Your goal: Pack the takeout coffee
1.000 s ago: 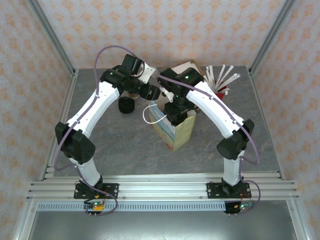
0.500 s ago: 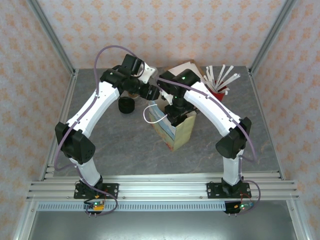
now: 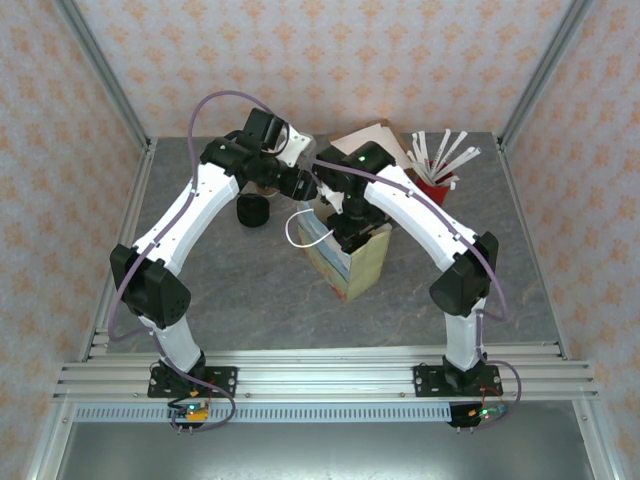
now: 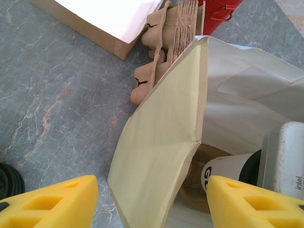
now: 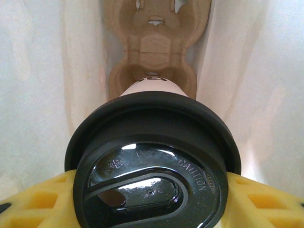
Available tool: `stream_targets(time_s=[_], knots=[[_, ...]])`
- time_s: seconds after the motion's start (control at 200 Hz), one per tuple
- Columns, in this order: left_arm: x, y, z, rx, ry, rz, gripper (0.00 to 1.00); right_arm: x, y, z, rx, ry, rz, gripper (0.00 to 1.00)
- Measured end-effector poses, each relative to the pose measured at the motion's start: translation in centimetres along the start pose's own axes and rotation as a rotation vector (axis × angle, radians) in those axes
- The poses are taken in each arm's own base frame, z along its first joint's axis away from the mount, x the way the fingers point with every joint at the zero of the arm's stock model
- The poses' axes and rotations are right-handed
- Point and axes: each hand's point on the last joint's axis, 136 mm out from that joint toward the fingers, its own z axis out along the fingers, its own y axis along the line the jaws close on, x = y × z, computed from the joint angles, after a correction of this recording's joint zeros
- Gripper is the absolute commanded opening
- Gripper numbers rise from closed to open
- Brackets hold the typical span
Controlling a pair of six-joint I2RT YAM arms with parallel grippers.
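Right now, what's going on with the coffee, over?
Left gripper open, astride the paper bag wall. Right gripper shut on the takeout coffee, inside the bag. Cardboard carrier lies below; nothing between.

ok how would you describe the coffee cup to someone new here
On the grey table, find the paper bag standing in the middle and look into its open top. Inside, the right gripper holds the takeout coffee, a pale cup above a brown pulp carrier. Unlike the loose black lids left of the bag, its lid sits on a cup.
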Motion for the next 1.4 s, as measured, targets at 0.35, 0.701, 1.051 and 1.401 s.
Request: stream_targets(time_s=[0.35,0.701,1.051,1.401], knots=[[0.0,0.4,0.0,-0.026,-0.001,-0.007,0.63,-0.2,0.1,0.9,-0.002,0.008,-0.003,0.56],[-0.5,0.7,-0.5,-0.05,-0.015,-0.011,0.63,-0.3,-0.3,2.1,-0.001,0.022,0.004,0.55],[-0.6,1.0,-0.6,-0.068,-0.015,-0.027,0.63,-0.3,-0.1,2.9,-0.011,0.029,0.005,0.55],[-0.4,1.2,-0.7,-0.078,-0.011,-0.033,0.63,-0.1,0.1,3.9,-0.02,0.045,0.006,0.55]])
